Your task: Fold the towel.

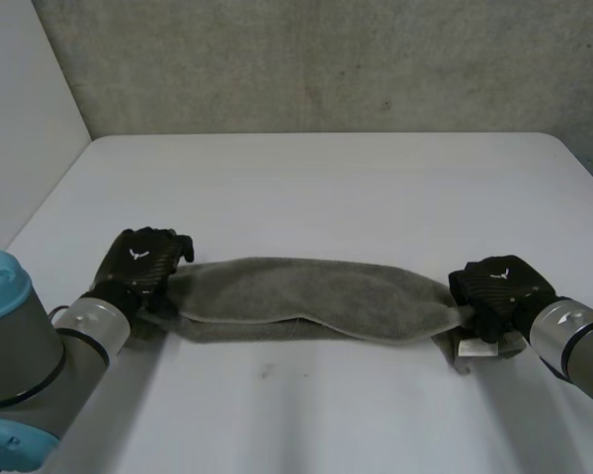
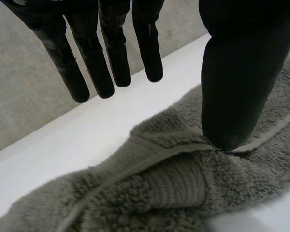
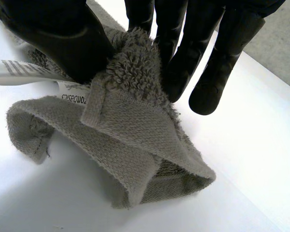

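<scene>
Towel [image 1: 306,296]: lying as a long narrow band on the white table [image 1: 326,178], toward the robot's side, seemingly doubled lengthwise with a lower layer peeking out along the near edge
Long axis: side to side between the two arms, one end at each hand
Left hand [image 1: 143,259]: at the band's left end, released; fingers [image 2: 94,63] straight and spread, held clear of the cloth above bare table; thumb tip resting on a hem, pressing but not pinching
Right hand [image 1: 496,286]: at the band's right end, grasping the towel; thumb and fingers [image 3: 183,58] closed on a fluffy tuft at the end corner, with loose layers and a white label [image 3: 19,72] bunched under the grip
Direction from the left hand: toward the right arm, along the band
Direction from the right hand: toward the left arm, along the same line
Nearer hand: neither, both touching own end and well apart from the other
Likely step: a fold across the short way, carrying one end over onto the other
Need before that: probably a real pinch at the left end, or a firm hold-down there while the right end travels
Risk: slipping of the left end under a thumb alone, and a crooked fold from the bunched right corner
</scene>
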Robot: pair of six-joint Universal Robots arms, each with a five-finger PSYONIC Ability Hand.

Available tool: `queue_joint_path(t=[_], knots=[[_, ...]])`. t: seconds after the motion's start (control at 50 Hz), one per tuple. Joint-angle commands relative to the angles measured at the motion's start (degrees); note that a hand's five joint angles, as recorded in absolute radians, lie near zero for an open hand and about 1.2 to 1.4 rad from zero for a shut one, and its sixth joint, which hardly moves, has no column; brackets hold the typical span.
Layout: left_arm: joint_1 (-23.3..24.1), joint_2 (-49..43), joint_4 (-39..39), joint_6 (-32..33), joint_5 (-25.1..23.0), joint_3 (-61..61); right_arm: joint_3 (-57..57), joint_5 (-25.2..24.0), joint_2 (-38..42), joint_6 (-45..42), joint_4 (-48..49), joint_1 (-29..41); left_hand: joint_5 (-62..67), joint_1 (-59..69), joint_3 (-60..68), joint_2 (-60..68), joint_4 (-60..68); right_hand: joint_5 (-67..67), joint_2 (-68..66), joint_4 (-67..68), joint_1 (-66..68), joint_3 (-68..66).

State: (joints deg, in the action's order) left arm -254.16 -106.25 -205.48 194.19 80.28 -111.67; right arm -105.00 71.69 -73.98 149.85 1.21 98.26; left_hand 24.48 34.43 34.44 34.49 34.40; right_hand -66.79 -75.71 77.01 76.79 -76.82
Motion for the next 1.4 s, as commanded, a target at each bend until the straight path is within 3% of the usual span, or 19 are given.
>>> queue_joint_path(t=[0.02, 0.74, 0.82, 0.9, 1.06, 1.2, 1.28, 1.4], knots=[[1.5, -2.3, -0.7, 0.0, -0.2, 0.6, -0.5, -0.1, 0.1, -0.1, 0.1, 0.0, 10.7, 10.7, 10.7, 10.7, 10.8, -3.2, -4.3, 3.0, 3.2, -3.2], [0.7, -14.6, -0.7, 4.5, 0.7, 10.5, -0.5, 0.0, 2.3, -0.3, 0.7, 0.0, 19.5, 19.5, 19.5, 19.5, 19.6, -3.2, -4.3, 3.0, 3.2, -3.2], [0.7, -15.3, -0.6, 5.9, 0.8, 11.8, 0.6, 0.0, 3.1, -0.3, 0.6, 0.0, 45.4, 45.5, 45.5, 45.4, 45.5, -3.2, -4.3, 3.0, 3.2, -3.2], [0.5, -15.1, -0.8, 7.0, 0.8, 12.9, 2.3, -0.2, 3.4, -0.4, 0.5, 0.1, 45.5, 45.6, 45.6, 45.5, 45.6, -3.2, -4.3, 3.0, 3.2, -3.2], [0.8, -15.4, -1.6, 7.0, 0.9, 26.2, 16.1, 1.2, 8.6, -0.3, 0.4, 1.1, 45.5, 45.6, 45.6, 45.5, 45.6, -3.2, -4.3, 3.0, 3.2, -3.2], [1.0, -18.8, -1.6, 6.5, 1.7, 45.5, 44.0, 4.4, 17.1, -0.4, 2.8, 5.5, 45.5, 45.6, 45.6, 45.5, 45.6, -3.2, -4.3, 3.0, 3.2, -3.2], [1.1, -21.1, -1.8, 5.2, 5.2, 61.9, 60.3, 8.1, 20.7, 0.6, 10.6, 5.8, 45.5, 45.6, 45.6, 45.5, 45.6, -3.2, -4.3, 3.0, 3.2, -3.2], [1.0, -20.8, -1.6, -1.9, 10.8, 72.4, 66.5, 11.6, 20.1, 3.2, 17.7, 6.0, 45.5, 45.6, 45.6, 45.5, 45.6, -3.2, -4.3, 3.0, 3.2, -3.2]])
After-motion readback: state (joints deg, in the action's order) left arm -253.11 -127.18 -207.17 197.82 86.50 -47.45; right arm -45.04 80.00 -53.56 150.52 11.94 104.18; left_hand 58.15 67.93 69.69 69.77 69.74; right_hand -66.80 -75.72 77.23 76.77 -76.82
